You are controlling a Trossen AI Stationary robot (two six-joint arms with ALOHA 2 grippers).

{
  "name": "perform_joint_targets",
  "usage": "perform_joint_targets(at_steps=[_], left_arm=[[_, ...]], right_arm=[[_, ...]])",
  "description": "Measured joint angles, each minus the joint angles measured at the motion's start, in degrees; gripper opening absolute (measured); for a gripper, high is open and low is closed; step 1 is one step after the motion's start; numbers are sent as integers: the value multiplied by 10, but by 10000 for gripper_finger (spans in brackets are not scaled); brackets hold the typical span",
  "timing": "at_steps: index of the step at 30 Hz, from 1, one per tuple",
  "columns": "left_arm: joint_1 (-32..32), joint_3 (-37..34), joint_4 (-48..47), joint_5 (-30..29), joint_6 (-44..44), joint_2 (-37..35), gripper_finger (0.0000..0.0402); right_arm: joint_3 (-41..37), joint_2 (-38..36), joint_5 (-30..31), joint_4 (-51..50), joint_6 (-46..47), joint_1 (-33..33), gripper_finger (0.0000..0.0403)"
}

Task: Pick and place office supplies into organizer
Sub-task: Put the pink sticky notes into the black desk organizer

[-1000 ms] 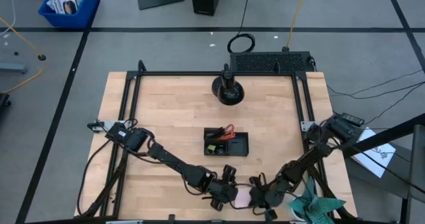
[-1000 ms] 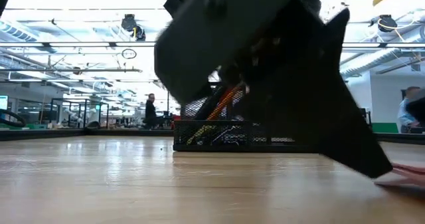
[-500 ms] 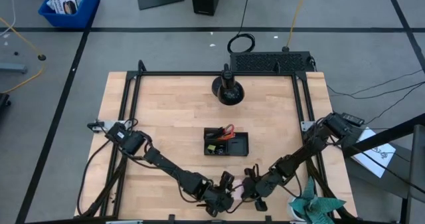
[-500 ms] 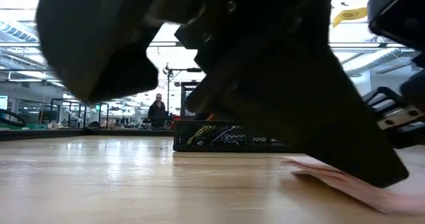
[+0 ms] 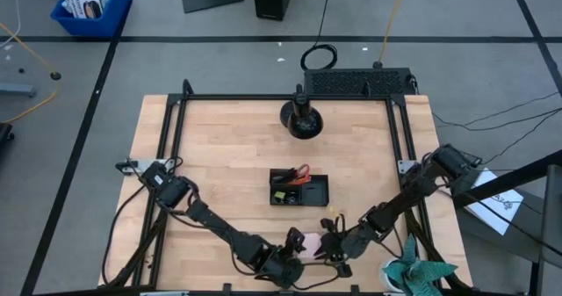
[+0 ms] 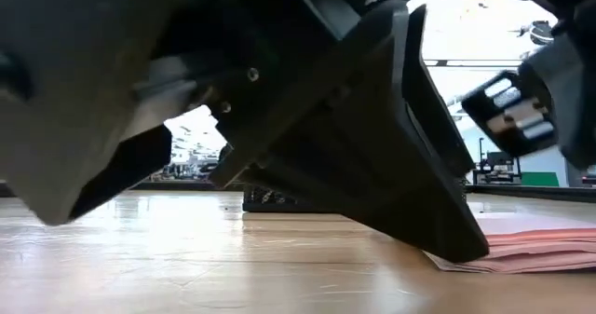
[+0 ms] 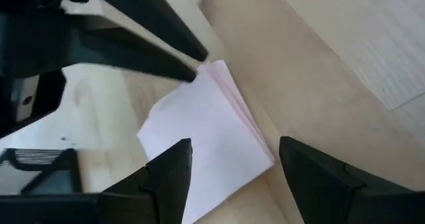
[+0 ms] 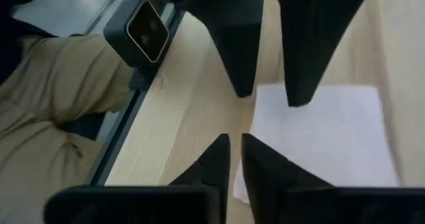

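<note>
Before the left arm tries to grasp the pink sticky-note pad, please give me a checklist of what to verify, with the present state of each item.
1. Left gripper is open, fingers wide apart: ok.
2. Pink sticky-note pad lies flat on the table, in front of the left gripper: ok.
3. Pad is free of the other arm: not ok; the right gripper, fingers nearly together, is at the pad's edge.
4. Pad is between the left fingers: cannot tell; it seems just ahead of them.
5. Organizer has room: ok by the high view, its right part looks unfilled.
</note>
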Motion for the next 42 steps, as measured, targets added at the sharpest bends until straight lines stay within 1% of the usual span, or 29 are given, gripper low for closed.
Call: perform_joint_targets(at_steps=[5, 8, 12, 16, 19, 31, 33, 39, 42], left_arm=[[-5, 0, -5, -21, 17, 0, 232], [-10, 0, -5, -24, 37, 0, 232], [-18, 0, -6, -29, 43, 1, 232], [-17, 0, -15, -27, 37, 1, 232], [-12, 0, -22, -26, 44, 2, 232], [11, -4, -34, 35, 86, 5, 232], [18, -4, -31, 47, 80, 13, 232], [29, -4, -15, 30, 63, 18, 232], [32, -5, -2, 6, 52, 19, 232]], right_arm=[[1, -30, 44, -8, -17, 1, 84], [1, -37, 78, -44, -2, -1, 108], [0, -37, 80, -71, 14, -9, 125], [0, -37, 80, -104, 23, -21, 127], [0, -38, 80, -111, 25, -29, 122], [0, -37, 75, -166, 80, -44, 100], [0, -37, 60, -165, 82, -44, 98], [0, -19, 37, -158, 96, -44, 97], [1, -9, 26, -146, 96, -45, 97]])
